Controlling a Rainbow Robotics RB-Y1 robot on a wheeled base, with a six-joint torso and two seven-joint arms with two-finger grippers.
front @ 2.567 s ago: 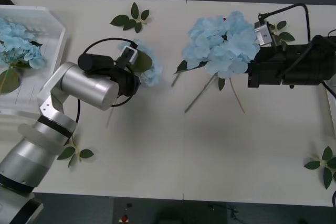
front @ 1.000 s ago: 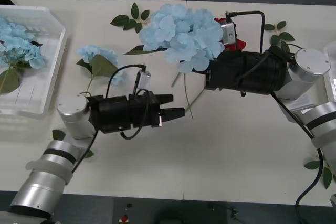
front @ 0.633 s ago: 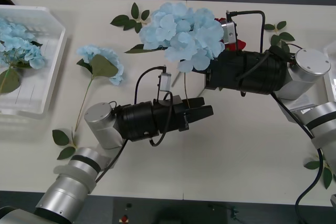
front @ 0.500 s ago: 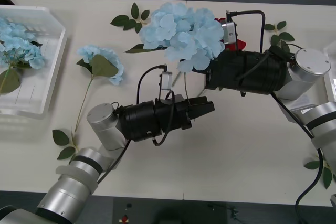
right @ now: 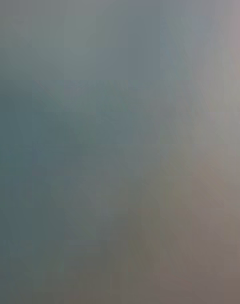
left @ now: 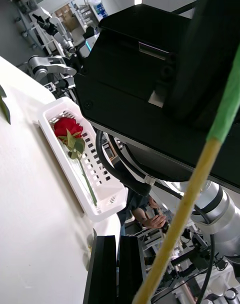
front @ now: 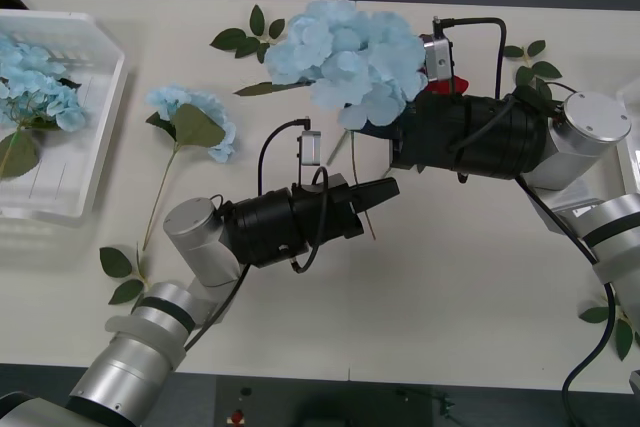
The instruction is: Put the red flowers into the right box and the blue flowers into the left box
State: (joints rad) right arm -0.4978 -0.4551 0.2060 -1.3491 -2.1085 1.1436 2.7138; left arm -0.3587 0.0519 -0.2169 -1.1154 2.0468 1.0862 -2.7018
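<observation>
Blue flowers [front: 345, 57] rose above the tabletop [front: 480, 277], held by the right pincer [front: 385, 132]; below, the left pincer [front: 385, 190] clamped their stem [left: 185, 209].

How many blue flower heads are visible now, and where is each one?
3. One large blue cluster is held up at the right gripper, one blue head lies on the table, and one is in the left box. The cluster may hold several heads.

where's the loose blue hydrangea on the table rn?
In the front view, the blue hydrangea lies on the table's left half, between the left box and the left gripper, stem trailing toward the near edge.
</observation>
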